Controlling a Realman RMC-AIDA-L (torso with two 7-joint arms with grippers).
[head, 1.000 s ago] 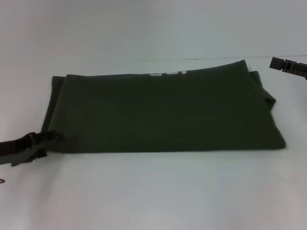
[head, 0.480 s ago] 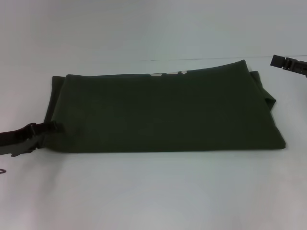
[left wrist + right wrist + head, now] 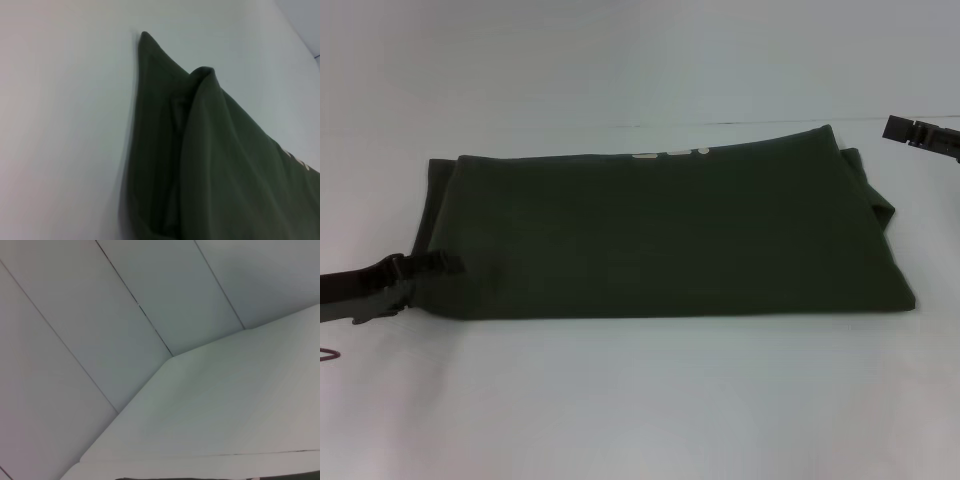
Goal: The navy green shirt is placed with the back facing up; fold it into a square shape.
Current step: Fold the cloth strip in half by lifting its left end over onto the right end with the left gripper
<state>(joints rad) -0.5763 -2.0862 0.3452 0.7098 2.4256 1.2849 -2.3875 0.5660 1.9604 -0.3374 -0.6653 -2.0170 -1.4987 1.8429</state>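
The navy green shirt point(image 3: 660, 235) lies folded into a wide flat rectangle in the middle of the white table point(image 3: 640, 400), plain side up. A sliver of cream lettering point(image 3: 670, 153) peeks out at its far edge. My left gripper point(image 3: 448, 266) reaches in low from the left and touches the shirt's left edge near the front corner. In the left wrist view, the shirt's layered folded edge point(image 3: 215, 165) fills the picture close up. My right gripper point(image 3: 892, 130) hangs apart from the cloth, beyond the shirt's far right corner.
White tabletop surrounds the shirt on every side, with a broad band in front of it. A seam in the tabletop runs just behind the shirt. The right wrist view shows only the table corner point(image 3: 170, 358) and pale panels beyond.
My left gripper has moved up and to the right, from beside the front left corner onto the shirt's left edge. The shirt and the right gripper have not moved.
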